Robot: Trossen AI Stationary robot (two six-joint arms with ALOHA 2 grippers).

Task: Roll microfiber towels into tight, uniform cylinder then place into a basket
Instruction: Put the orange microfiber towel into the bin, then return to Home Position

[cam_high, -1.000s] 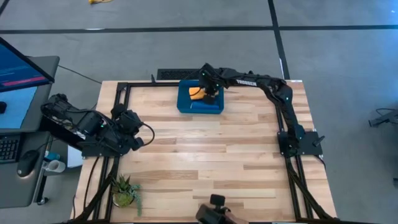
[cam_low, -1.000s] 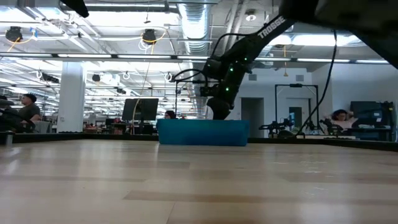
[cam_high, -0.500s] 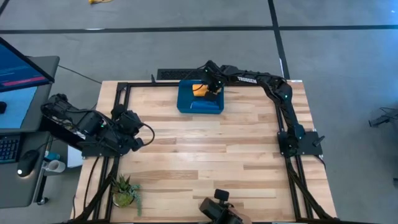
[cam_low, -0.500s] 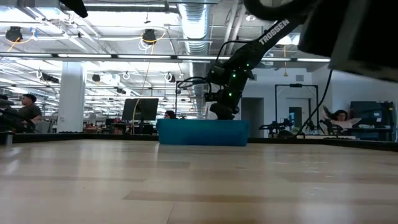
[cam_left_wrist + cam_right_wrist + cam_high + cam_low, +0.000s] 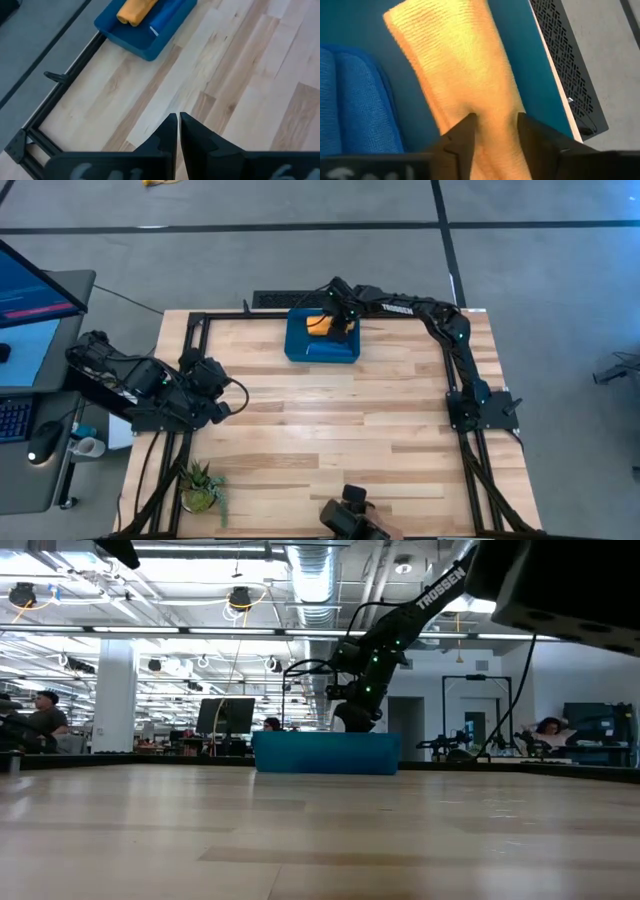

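Where the table's far edge runs, one dark blue basket [image 5: 321, 338] is seen, and two rolled towels are counted inside it: one yellow-orange towel [image 5: 465, 85] and one blue towel [image 5: 355, 100], laid side by side with a gap between them. The yellow-orange roll is placed on the basket's far side, the blue roll on the near side. Two arms are present. The right gripper [image 5: 494, 131] is held low over the basket, its two fingers parted, with the tips set against the top of the yellow-orange towel; the cloth is touched but not clamped. In the low view the same gripper [image 5: 357, 718] is seen just above the basket wall [image 5: 325, 752]. The left gripper [image 5: 178, 131] is parked over bare wood at the table's left side, well apart from the basket, with its fingers pressed together and nothing between them. One small potted plant [image 5: 201, 487] is seen at the near left corner.
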